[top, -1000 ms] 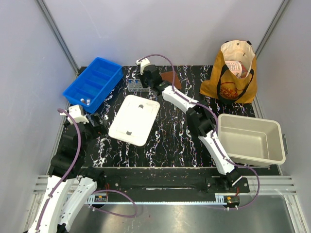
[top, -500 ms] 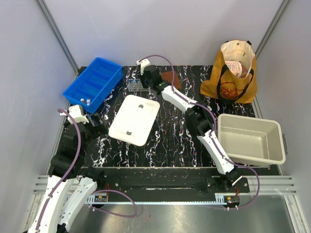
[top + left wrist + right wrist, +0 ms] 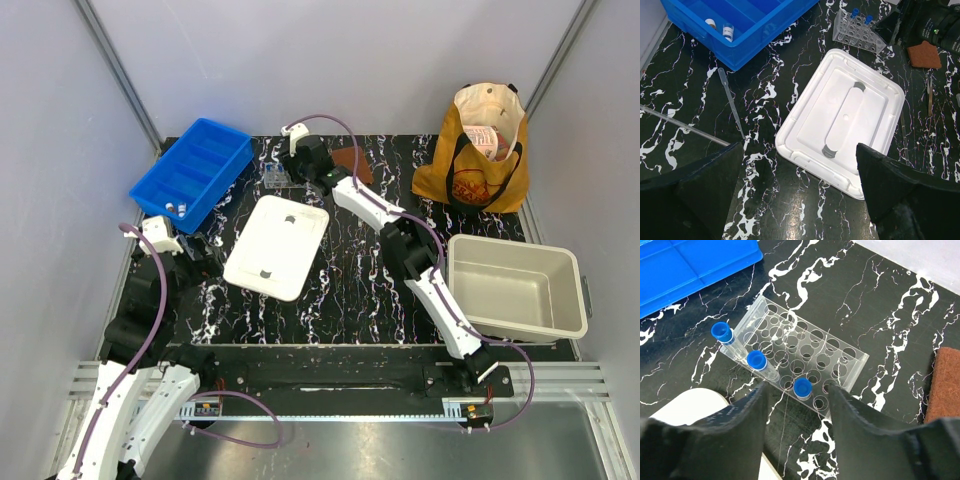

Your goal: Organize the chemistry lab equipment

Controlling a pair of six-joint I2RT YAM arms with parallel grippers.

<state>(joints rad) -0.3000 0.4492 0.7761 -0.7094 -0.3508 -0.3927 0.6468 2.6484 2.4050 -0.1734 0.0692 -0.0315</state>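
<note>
- The right gripper (image 3: 796, 390) is hanging over the near edge of the clear tube rack (image 3: 805, 352), its 2 black fingers spread apart and gripping nothing.
- The rack is a see-through plastic block drilled with rows of round holes, lying at the far middle of the black, white-veined table (image 3: 350, 280).
- 3 blue-capped tubes (image 3: 756, 360) are standing in the rack. 1 is sitting right between the right fingertips, and the other 2 are leaning out toward the left.
- A rough, brown, square-cornered pad (image 3: 945, 385) is lying just beside the rack.
- The left gripper (image 3: 800, 150) is hovering wide open and holding nothing, above the table to the left of a white moulded lid (image 3: 845, 120) with rounded corners.
- 2 small vials (image 3: 728, 31) are standing in the near compartment of the glossy blue bin (image 3: 740, 30).
- A thin clear pipette (image 3: 730, 100) and a long slim rod (image 3: 680, 125) are lying on the table near the bin.
- 2 thin metal tools (image 3: 930, 95) are lying to the right of the lid.
</note>
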